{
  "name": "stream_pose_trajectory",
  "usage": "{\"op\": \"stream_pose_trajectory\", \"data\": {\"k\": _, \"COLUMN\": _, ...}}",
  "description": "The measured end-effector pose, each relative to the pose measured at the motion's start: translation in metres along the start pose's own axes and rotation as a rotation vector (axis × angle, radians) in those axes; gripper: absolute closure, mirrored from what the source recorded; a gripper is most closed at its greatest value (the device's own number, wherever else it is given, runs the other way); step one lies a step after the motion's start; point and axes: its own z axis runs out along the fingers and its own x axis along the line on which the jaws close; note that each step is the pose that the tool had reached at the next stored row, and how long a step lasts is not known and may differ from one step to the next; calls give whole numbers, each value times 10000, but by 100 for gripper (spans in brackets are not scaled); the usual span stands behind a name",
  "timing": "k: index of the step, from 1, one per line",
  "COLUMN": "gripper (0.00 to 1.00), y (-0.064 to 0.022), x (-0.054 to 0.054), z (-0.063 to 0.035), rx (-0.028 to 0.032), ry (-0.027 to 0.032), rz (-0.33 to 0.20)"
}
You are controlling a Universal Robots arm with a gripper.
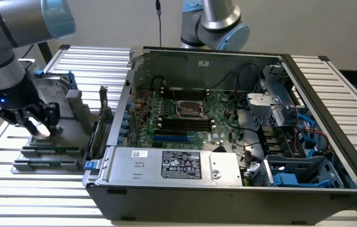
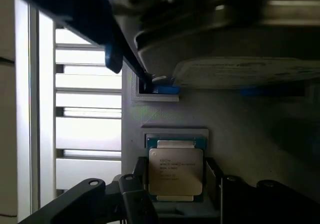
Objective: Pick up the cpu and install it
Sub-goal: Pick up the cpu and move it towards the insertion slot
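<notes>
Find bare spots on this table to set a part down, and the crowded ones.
Free: slats in front of the grey holder, and slats on the exterior view's right of the computer case. Crowded: the holder and inside the case.

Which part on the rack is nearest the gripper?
The cpu, the small silvery square chip right under the gripper; the large hard drive in its blue bracket sits farther off.

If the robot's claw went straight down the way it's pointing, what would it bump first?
Most likely the cpu. The gripper points down at it, and the chip lies flat in its grey holder right beneath. How much gap is left is hard to judge.
</notes>
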Motion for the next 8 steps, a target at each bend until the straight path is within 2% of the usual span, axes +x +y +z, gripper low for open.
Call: {"op": "stream_pose_trajectory", "data": {"k": 8, "gripper": 45, "y": 6, "x": -12, "z": -360, "rx": -24, "ry": 2, "rz": -1}}
